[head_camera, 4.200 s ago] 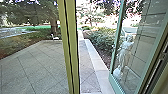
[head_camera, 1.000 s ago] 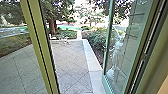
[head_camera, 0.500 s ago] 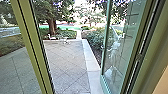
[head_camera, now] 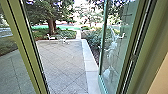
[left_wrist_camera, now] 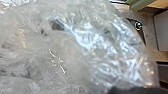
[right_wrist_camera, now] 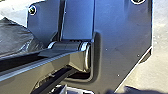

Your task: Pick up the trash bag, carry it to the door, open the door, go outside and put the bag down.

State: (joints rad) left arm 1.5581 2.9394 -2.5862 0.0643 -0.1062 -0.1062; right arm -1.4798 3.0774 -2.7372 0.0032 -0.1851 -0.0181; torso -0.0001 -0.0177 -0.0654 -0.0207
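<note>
Crumpled, see-through plastic of the trash bag (left_wrist_camera: 100, 52) lies right up against the camera in the left wrist view, shiny and creased. In the right wrist view, dark glossy plastic (right_wrist_camera: 15, 37) shows beside the robot's jointed bar. Ahead in the head view, the green-framed glass door (head_camera: 102, 50) stands open at the right side of the doorway, swung outward. A yellow-green post (head_camera: 22, 47) bounds the opening on the left.
Beyond the doorway lies a paved patio (head_camera: 62, 62) with a pale stone curb (head_camera: 88, 57) on its right. White chairs (head_camera: 51, 37) stand near a tree at the far edge. Bushes (head_camera: 93, 37) grow past the curb. The thick door frame (head_camera: 150, 45) is close on the right.
The head camera has moved, so the whole scene has shifted: the post and door sit farther left in view, and more of the patio shows between them. The door stays open.
</note>
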